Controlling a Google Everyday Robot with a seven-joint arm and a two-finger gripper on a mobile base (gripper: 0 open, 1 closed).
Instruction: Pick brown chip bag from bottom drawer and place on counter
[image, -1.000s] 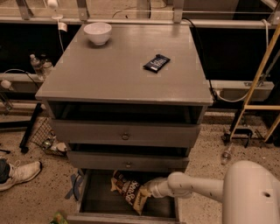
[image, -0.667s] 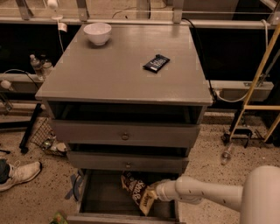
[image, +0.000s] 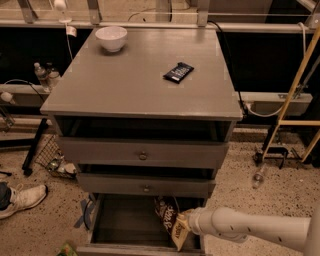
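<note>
Cabinet (image: 145, 156): unchanged; its grey table (image: 130, 80) has not yet received the bag. Bottom drawer (image: 125, 222): open, dark interior exposed. Arm (image: 260, 231): enters from the right at drawer level and has drawn back rightward over the last second. Gripper (image: 189, 224): inside the drawer, close to its right wall. The fingers pinch the right edge of the brown chip bag (image: 169, 217) — judged from the bag travelling with them. The bag has shifted from the drawer's middle to its right side and stands upright, still within the drawer. Meaning: grasp secured, extraction under way; the lift to the table remains. White bowl (image: 111, 37) and black wrapper (image: 178, 72) — unmoved on the table.
</note>
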